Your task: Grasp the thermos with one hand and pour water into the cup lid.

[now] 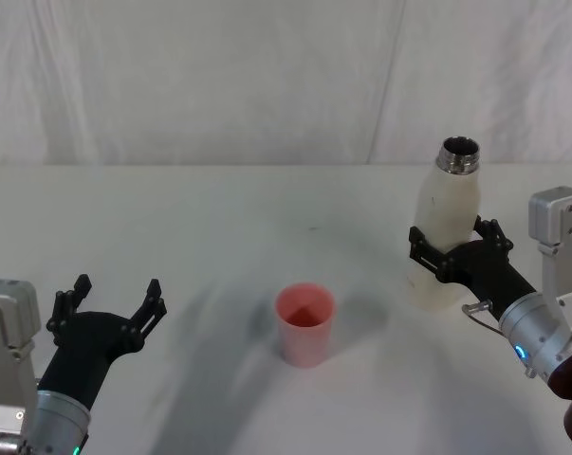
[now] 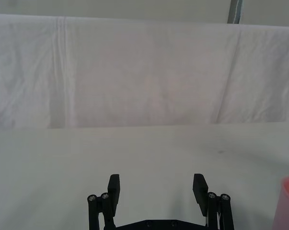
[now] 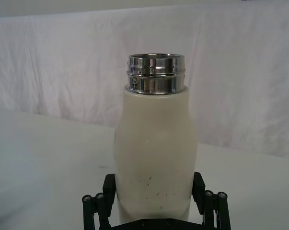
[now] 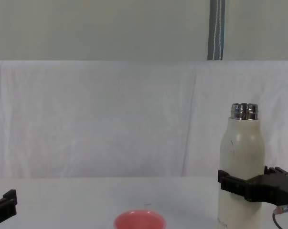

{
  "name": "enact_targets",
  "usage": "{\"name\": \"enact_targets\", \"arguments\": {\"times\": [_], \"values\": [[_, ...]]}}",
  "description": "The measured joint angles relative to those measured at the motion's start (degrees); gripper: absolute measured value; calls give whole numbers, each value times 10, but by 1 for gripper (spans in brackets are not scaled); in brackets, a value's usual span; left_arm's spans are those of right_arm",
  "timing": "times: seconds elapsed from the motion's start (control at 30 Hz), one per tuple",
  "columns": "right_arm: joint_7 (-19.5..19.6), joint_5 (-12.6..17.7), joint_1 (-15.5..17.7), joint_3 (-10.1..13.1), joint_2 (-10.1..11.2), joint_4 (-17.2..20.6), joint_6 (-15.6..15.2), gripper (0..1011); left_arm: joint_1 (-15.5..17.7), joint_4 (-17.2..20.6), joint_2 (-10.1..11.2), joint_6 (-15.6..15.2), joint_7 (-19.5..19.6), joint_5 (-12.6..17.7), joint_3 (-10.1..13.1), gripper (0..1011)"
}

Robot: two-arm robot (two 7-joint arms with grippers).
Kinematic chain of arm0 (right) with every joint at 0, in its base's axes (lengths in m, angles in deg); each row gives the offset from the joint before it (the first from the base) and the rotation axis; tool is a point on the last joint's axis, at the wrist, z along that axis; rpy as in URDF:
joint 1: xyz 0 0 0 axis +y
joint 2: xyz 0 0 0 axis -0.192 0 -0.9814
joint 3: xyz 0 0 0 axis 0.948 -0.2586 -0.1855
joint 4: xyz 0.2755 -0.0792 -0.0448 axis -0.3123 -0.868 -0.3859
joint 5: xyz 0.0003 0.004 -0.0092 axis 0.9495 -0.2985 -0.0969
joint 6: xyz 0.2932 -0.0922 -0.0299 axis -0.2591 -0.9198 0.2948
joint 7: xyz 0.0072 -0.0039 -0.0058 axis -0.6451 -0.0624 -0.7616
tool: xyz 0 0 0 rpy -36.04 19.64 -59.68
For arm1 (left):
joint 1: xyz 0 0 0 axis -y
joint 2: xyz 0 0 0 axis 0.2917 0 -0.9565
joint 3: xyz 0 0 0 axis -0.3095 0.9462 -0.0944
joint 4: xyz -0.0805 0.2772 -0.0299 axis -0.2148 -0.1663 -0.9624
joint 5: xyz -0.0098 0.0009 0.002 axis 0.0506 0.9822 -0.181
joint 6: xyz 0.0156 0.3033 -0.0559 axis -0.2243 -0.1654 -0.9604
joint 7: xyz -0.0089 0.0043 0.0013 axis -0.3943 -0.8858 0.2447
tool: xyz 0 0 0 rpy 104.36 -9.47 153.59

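One gripper works: the right gripper [image 1: 449,252] has its jaws open around the upright thermos [image 1: 447,223] at the right. Lift it, carry it left over the pink cup lid [image 1: 304,324], and tip slowly. The left gripper [image 1: 110,308] idles near left, jaws released.

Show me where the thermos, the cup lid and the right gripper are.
thermos [image 1: 447,232]: head view, cream body.
cup lid [image 1: 305,338]: head view, pink outer wall.
right gripper [image 1: 452,251]: head view, midway between its fingertips, around the thermos.

Table [image 1: 219,218] viewed downward from head, level from chest; thermos [image 3: 154,158] framed closely by right wrist; backdrop shared.
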Motion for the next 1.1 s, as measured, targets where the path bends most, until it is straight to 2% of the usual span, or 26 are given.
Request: {"name": "enact_targets", "arguments": {"times": [0.67, 1.1], "values": [[7, -6, -17, -4, -11, -20, 9, 1003, 0, 0, 0, 0, 0, 0, 0, 1001], [7, -6, -17, -4, -10, -20, 9, 995, 0, 0, 0, 0, 0, 0, 0, 1001]]}}
